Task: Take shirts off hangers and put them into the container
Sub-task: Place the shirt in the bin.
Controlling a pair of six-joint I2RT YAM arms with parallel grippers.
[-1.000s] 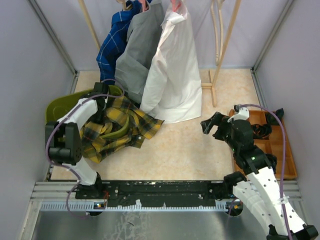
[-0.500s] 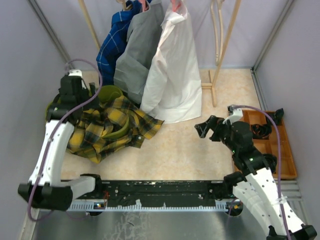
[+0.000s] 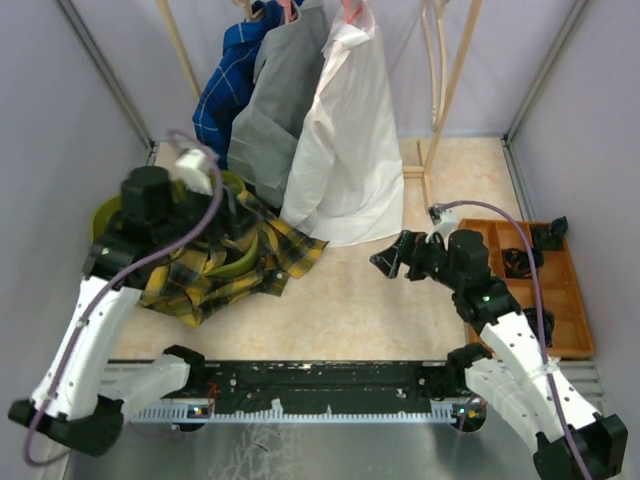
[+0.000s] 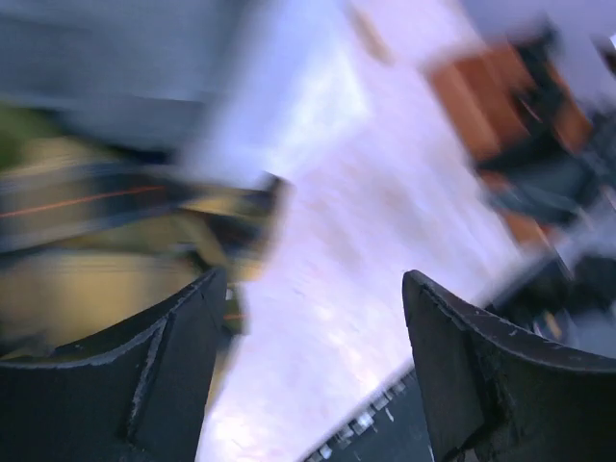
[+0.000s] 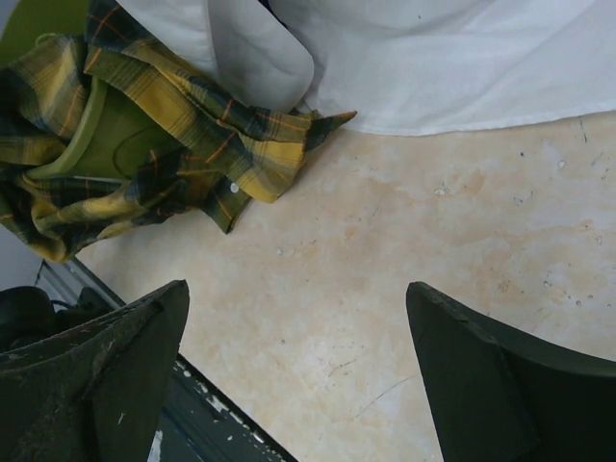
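Plaid shirt point(image 3: 270, 250) draped over container point(image 3: 103, 215) — left gripper point(image 4: 316, 279), right gripper point(image 5: 296, 286) spread wide

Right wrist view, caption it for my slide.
Open right gripper above the beige tabletop, facing the yellow-and-black plaid cloth shirt draped over the olive-green plastic basin, plain white cloth shirt beside it.

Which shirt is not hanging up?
The yellow-and-black plaid shirt: it lies crumpled over the green container, while the blue shirt, grey shirt and white shirt hang.

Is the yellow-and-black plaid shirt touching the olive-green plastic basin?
Touching. The right wrist view shows the yellow-and-black plaid shirt draped over the rim of the olive-green plastic basin, cloth lying right on it.
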